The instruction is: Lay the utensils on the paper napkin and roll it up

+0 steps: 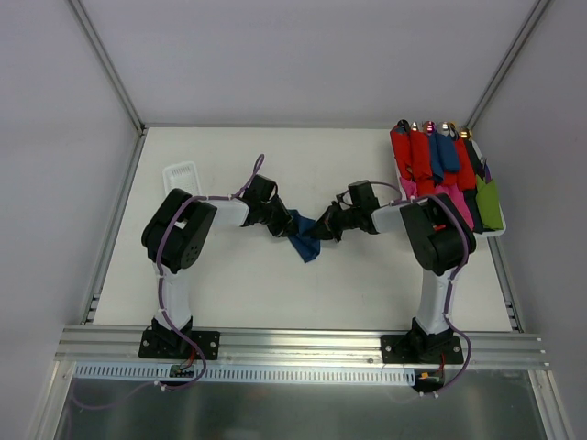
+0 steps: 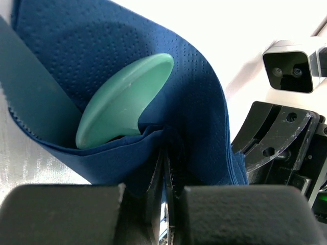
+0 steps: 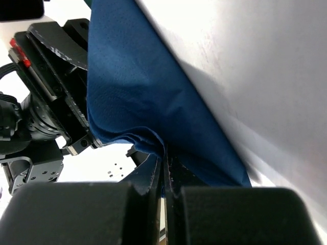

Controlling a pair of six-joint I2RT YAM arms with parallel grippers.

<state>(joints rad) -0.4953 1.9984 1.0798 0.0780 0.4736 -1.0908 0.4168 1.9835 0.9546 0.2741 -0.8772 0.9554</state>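
- Where my two arms meet over the middle of the table (image 1: 229,284), the navy paper napkin (image 1: 301,236) is stretched between my claws, one corner pointing toward my bases.
- My left claw (image 1: 277,221) comes at the napkin from the left, and my right claw (image 1: 323,226) comes from the right. Their tips are close together, with only the bunched paper between them.
- In the left wrist view, my left claw (image 2: 166,171) has its jaws pressed together on a gathered fold of the napkin (image 2: 133,46), with no gap beyond the paper's thickness.
- The napkin curls into an open pouch above that pinch, and a teal-green spoon (image 2: 122,109) lies inside it, bowl up and leaning right.
- A second, darker teal piece with a toothed edge, a knife (image 2: 36,102) by its look, lies along the left wall of the pouch, beside the spoon.
- My right arm's wrist camera (image 2: 291,71) shows just beyond the napkin.
- In the right wrist view, my right claw (image 3: 164,171) is likewise clamped tight on a crease of the napkin (image 3: 138,87), which fans up and to the left.
- I cannot tell whether the napkin's lower corner touches the table.
- A tray (image 1: 492,235) at the far right holds red, blue, pink and green rolled bundles (image 1: 431,160), well apart from my claws.
- A small white basket (image 1: 180,171) sits at the far left.
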